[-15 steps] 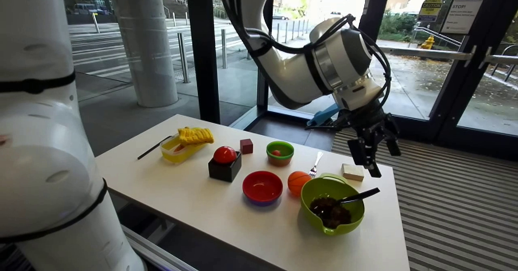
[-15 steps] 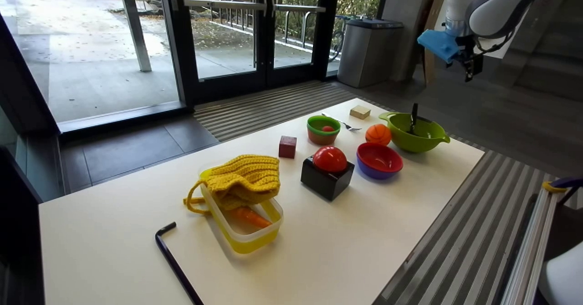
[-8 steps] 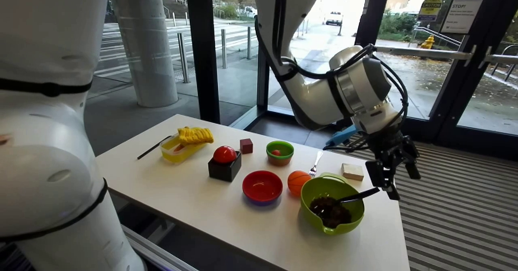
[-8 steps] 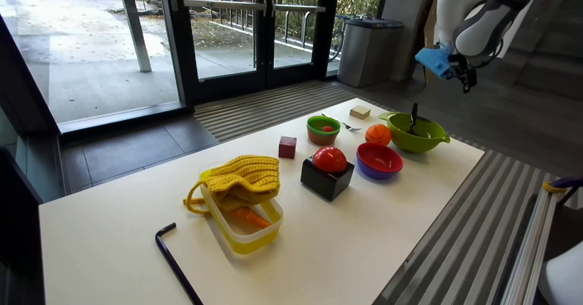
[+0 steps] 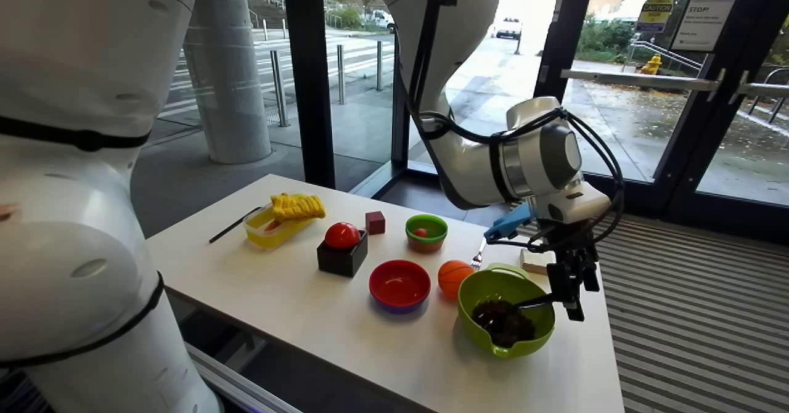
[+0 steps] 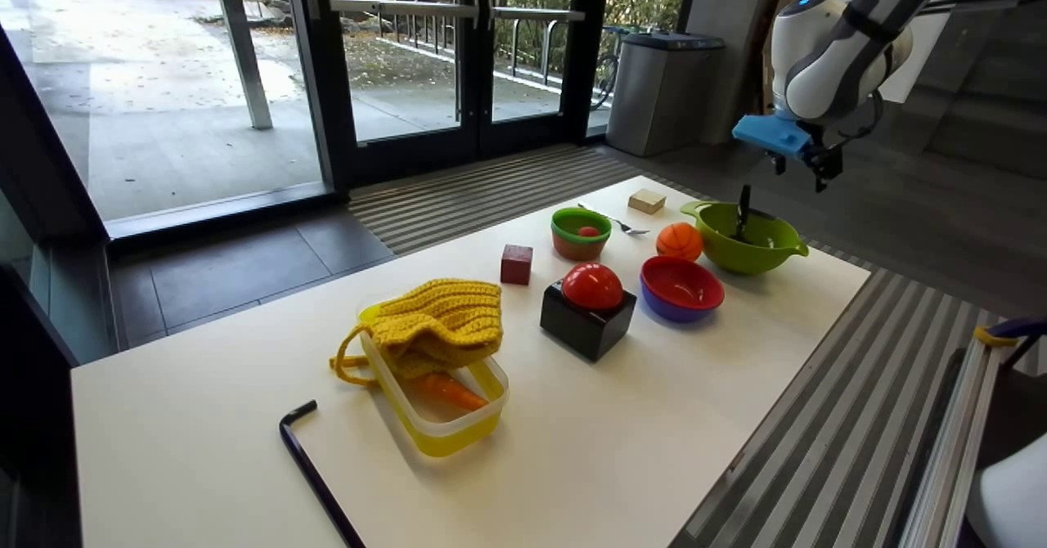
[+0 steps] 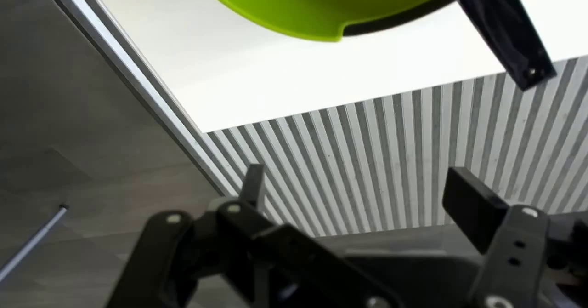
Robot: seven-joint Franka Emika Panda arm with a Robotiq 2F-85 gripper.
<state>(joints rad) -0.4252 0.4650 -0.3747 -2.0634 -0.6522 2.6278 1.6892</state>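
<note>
White door sign (image 5: 704,24) read "STOP!"; yellow sign (image 5: 655,13) beside it read "CAUTION"; smaller print too fine to make out. Arm (image 5: 474,166) arched over, wrist pitched downward; gripper (image 7: 360,197) had its jaws spread wide, near but clear of the black handle (image 7: 503,30) leaning out of the green bowl (image 5: 493,285). Bowl sat near the end of a white table (image 5: 296,290), ribbed mat (image 5: 678,314) alongside, glass doors (image 5: 653,81) beyond.

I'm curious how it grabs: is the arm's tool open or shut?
The tool is open: in the wrist view its fingers stand apart, nothing between.
</note>
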